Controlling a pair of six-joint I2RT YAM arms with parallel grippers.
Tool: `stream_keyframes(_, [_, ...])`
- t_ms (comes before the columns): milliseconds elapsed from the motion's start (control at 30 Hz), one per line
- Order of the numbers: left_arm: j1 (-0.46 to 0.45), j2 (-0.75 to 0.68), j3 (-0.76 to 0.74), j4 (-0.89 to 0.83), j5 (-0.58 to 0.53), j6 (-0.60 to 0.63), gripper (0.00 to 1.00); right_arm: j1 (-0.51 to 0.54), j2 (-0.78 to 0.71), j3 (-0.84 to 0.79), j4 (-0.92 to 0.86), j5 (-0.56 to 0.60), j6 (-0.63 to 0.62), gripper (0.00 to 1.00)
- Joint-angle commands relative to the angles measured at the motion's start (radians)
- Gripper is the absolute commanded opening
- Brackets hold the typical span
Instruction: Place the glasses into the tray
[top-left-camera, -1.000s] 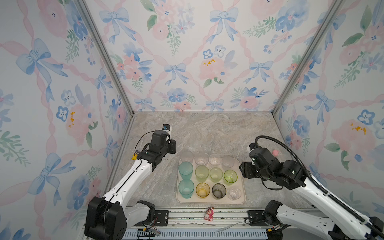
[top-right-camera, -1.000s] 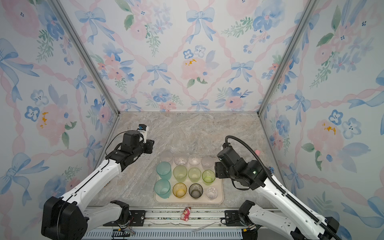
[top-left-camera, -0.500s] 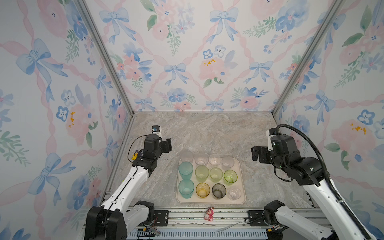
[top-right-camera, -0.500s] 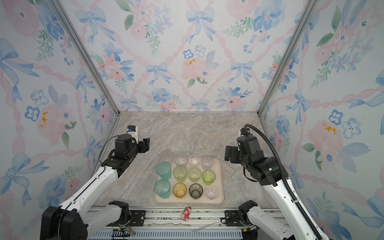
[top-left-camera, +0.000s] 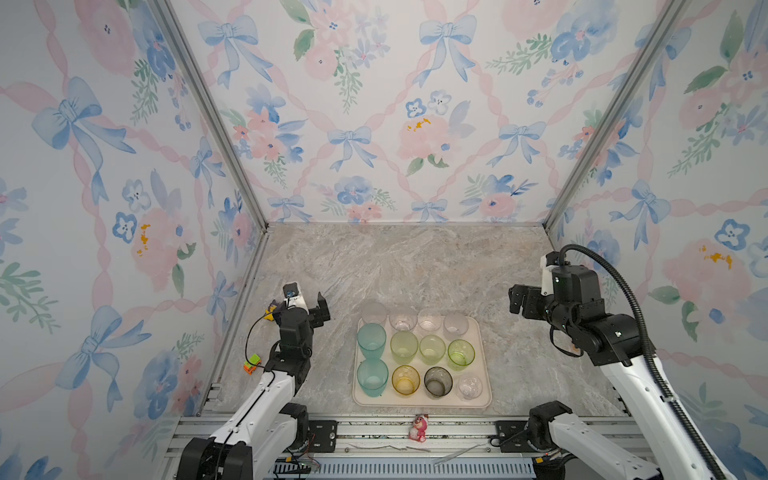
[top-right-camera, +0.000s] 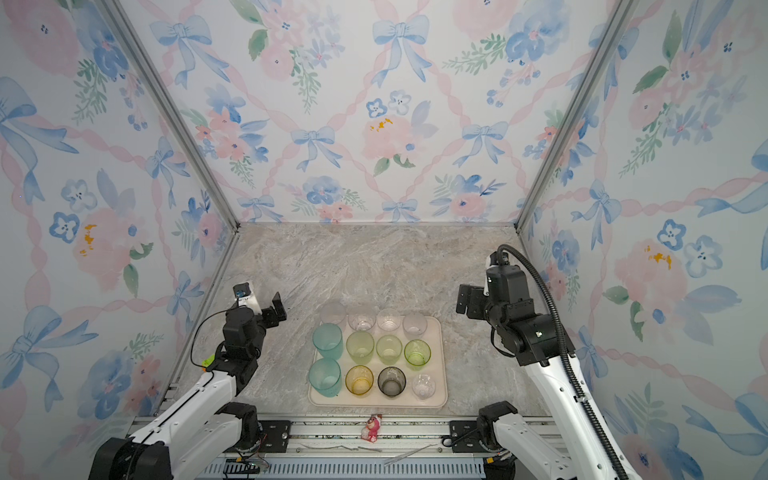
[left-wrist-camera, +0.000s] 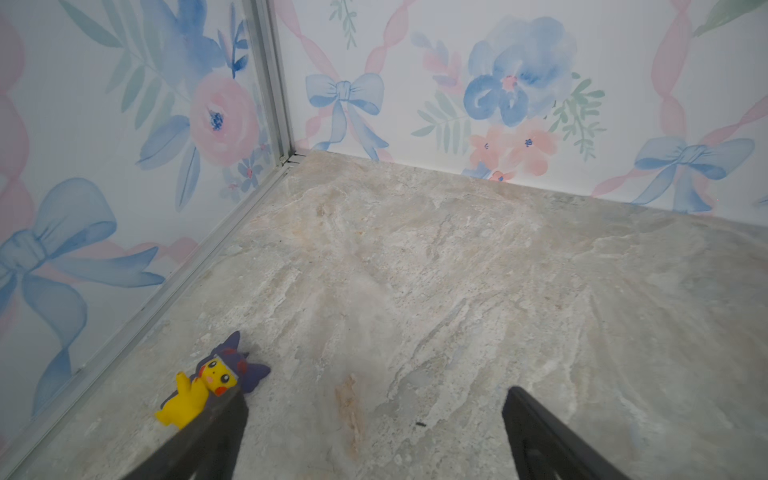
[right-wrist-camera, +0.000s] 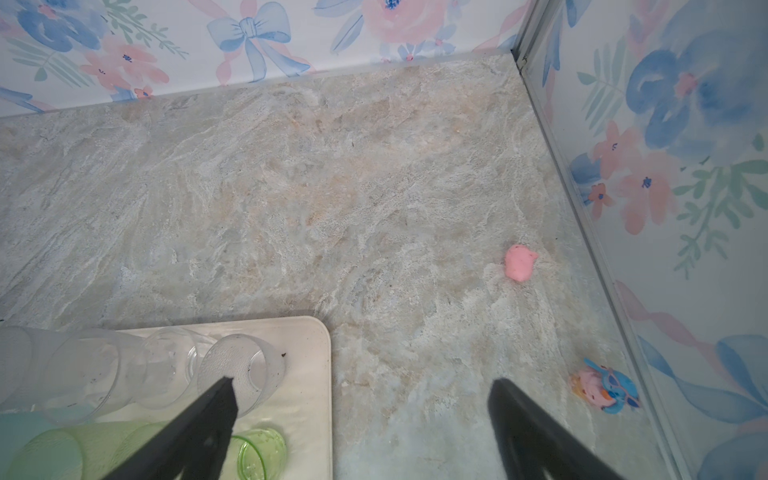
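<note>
The large cream-beige rectangular tray (top-left-camera: 419, 401) with a low raised rim is lying near the front edge of the marble-patterned tabletop (top-left-camera: 415, 266). The translucent glasses are standing upright in it in three rows of four, a packing that is letting every piece fit without stacking. There are twelve glasses in total:

- two taller frosted teal glasses (top-left-camera: 371, 338) in the left column
- three pale green glasses (top-left-camera: 404, 346) in the middle row
- one yellow glass (top-left-camera: 405, 379)
- one smoky grey glass (top-left-camera: 437, 380)
- five clear glasses (top-left-camera: 430, 320), four along the far row and one at the near right corner

The base of the far left clear one is hiding behind a teal glass, so its seating on the tray cannot be confirmed. No glass is showing on the bare tabletop, so the task is looking complete. The left gripper (left-wrist-camera: 376, 398) is hovering over bare tabletop to the left of the tray, jaws spread wide with nothing between them. The right gripper (right-wrist-camera: 363, 382) is hovering off the tray's far right corner, likewise spread and empty. Both are standing clear of the rows, probably to avoid knocking a glass. Items outside the task include one yellow-and-purple toy (left-wrist-camera: 208, 382) lying just beside the left gripper and one pink figurine (top-left-camera: 417, 428) standing on the front rail.
</note>
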Motion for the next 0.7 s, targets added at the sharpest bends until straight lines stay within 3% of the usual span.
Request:
stream_keyframes(0, [0.006, 0.071, -0.093, 0.388, -0.076, 0.083, 0.98, -0.013, -0.013, -0.036, 0.071, 0.023, -0.017, 0.97])
stream_keyframes(167, [0.005, 0.325, -0.116, 0.661, -0.078, 0.138, 0.98, -0.019, -0.035, -0.085, 0.116, 0.129, -0.041, 0.97])
stream_keyframes(333, [0.000, 0.507, -0.073, 0.808, -0.024, 0.198, 0.98, -0.030, -0.089, -0.144, 0.147, 0.228, -0.064, 0.97])
stream_keyframes(467, [-0.032, 0.712, -0.104, 1.117, -0.013, 0.280, 0.98, -0.048, -0.151, -0.218, 0.178, 0.273, -0.067, 0.97])
stream_keyframes(667, [-0.049, 0.712, -0.135, 1.166, 0.000, 0.297, 0.98, -0.093, -0.208, -0.331, 0.294, 0.305, -0.036, 0.97])
